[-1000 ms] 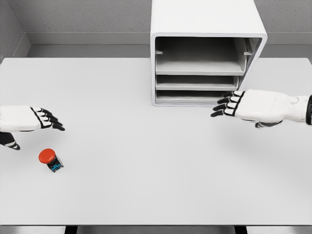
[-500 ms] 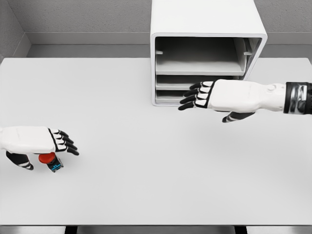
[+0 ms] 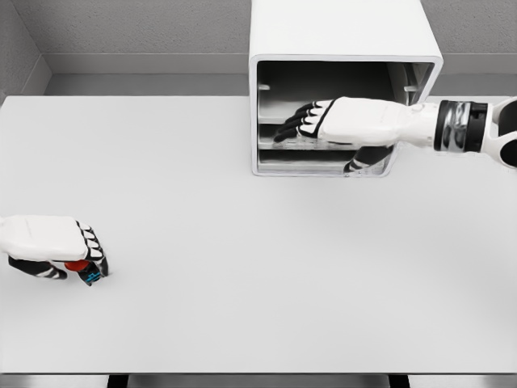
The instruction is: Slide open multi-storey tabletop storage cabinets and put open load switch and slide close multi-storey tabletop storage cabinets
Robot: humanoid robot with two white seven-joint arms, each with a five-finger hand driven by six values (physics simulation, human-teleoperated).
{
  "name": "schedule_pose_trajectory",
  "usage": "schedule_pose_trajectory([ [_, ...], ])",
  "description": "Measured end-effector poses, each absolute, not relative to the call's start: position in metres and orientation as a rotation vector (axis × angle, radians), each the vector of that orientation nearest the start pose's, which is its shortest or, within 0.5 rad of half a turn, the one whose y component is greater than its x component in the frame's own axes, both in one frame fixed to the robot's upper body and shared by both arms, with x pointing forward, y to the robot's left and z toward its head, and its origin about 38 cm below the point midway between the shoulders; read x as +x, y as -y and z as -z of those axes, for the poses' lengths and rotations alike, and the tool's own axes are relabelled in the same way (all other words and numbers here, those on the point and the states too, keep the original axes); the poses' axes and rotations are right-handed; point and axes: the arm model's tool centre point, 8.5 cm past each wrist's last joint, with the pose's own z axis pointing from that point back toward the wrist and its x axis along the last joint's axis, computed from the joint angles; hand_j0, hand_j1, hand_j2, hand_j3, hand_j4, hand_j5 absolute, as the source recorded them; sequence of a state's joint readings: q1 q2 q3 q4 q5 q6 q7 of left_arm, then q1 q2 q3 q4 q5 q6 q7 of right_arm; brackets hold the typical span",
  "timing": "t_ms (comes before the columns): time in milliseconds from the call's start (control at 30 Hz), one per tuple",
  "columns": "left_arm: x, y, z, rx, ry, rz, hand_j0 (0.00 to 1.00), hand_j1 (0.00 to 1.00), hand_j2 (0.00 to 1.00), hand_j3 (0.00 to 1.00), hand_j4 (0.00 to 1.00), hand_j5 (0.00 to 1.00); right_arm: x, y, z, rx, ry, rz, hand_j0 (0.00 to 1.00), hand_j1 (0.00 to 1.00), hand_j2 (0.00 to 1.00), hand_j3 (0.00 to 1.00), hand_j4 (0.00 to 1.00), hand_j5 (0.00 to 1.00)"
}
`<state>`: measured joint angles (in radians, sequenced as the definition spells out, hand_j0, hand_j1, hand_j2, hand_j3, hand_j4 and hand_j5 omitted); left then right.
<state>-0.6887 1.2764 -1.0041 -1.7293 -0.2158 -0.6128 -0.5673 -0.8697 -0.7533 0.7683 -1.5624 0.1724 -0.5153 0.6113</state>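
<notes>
The load switch (image 3: 78, 266), a small dark body with a red round button and a blue mark, lies on the white table (image 3: 242, 267) at the far left. My left hand (image 3: 86, 260) sits on top of it with its fingers curled down around it, hiding most of it. The white multi-storey cabinet (image 3: 339, 32) stands at the back, right of centre, with three shallow drawers. My right hand (image 3: 311, 129) reaches across the cabinet's front, fingers stretched out flat over the upper and middle drawer edges and thumb lower by the bottom drawer (image 3: 299, 164). It holds nothing.
A grey wall (image 3: 129, 32) runs behind the table. The table's front edge (image 3: 242, 374) lies at the bottom of the view.
My left hand came down and curled its fingers around the switch. My right hand rose and moved left, from just below the drawers to across the cabinet's open front.
</notes>
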Motion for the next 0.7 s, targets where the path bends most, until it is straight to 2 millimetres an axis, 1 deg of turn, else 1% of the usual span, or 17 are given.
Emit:
schedule_pose_trajectory([
  [133, 0.332, -0.357, -0.200, 0.110, 1.002, 2.352, 0.35, 0.35, 0.35, 0.35, 0.35, 0.35, 0.452, 0.225, -0.278, 0.318, -2.175, 2.890, 1.00, 1.00, 1.00, 1.00, 1.00, 1.00],
  [200, 0.332, -0.356, -0.201, 0.112, 1.005, 2.352, 0.33, 0.33, 0.33, 0.33, 0.33, 0.33, 0.459, 0.230, -0.278, 0.322, -2.208, 2.899, 1.00, 1.00, 1.00, 1.00, 1.00, 1.00],
  [267, 0.333, -0.356, -0.203, 0.117, 1.010, 2.354, 0.33, 0.33, 0.33, 0.33, 0.33, 0.33, 0.466, 0.235, -0.274, 0.323, -2.236, 2.918, 1.00, 1.00, 1.00, 1.00, 1.00, 1.00],
  [333, 0.336, -0.354, -0.209, 0.135, 1.024, 2.359, 0.33, 0.33, 0.33, 0.33, 0.33, 0.33, 0.472, 0.237, -0.275, 0.334, -2.260, 2.921, 1.00, 1.00, 1.00, 1.00, 1.00, 1.00],
  [367, 0.338, -0.353, -0.214, 0.148, 1.034, 2.363, 0.33, 0.33, 0.33, 0.33, 0.33, 0.33, 0.474, 0.238, -0.273, 0.328, -2.271, 2.927, 1.00, 1.00, 1.00, 1.00, 1.00, 1.00],
  [400, 0.342, -0.350, -0.222, 0.174, 1.052, 2.370, 0.33, 0.33, 0.33, 0.33, 0.33, 0.33, 0.476, 0.237, -0.271, 0.320, -2.280, 2.932, 1.00, 1.00, 1.00, 1.00, 1.00, 1.00],
  [467, 0.348, -0.345, -0.234, 0.206, 1.081, 2.386, 0.33, 0.33, 0.33, 0.33, 0.33, 0.33, 0.480, 0.233, -0.271, 0.314, -2.281, 2.936, 1.00, 1.00, 1.00, 1.00, 1.00, 1.00],
  [533, 0.353, -0.336, -0.241, 0.222, 1.119, 2.395, 0.33, 0.33, 0.33, 0.33, 0.33, 0.33, 0.484, 0.228, -0.267, 0.295, -2.276, 2.951, 1.00, 1.00, 1.00, 1.00, 1.00, 1.00],
  [567, 0.354, -0.332, -0.242, 0.220, 1.132, 2.397, 0.33, 0.33, 0.33, 0.33, 0.33, 0.33, 0.485, 0.227, -0.264, 0.288, -2.276, 2.959, 1.00, 1.00, 1.00, 1.00, 1.00, 1.00],
  [633, 0.359, -0.326, -0.251, 0.241, 1.164, 2.404, 0.33, 0.33, 0.33, 0.33, 0.33, 0.33, 0.489, 0.227, -0.261, 0.284, -2.281, 2.973, 1.00, 1.00, 1.00, 1.00, 1.00, 1.00],
  [700, 0.361, -0.321, -0.253, 0.242, 1.185, 2.407, 0.33, 0.33, 0.33, 0.33, 0.33, 0.33, 0.493, 0.228, -0.257, 0.279, -2.289, 2.987, 1.00, 1.00, 1.00, 1.00, 1.00, 1.00],
])
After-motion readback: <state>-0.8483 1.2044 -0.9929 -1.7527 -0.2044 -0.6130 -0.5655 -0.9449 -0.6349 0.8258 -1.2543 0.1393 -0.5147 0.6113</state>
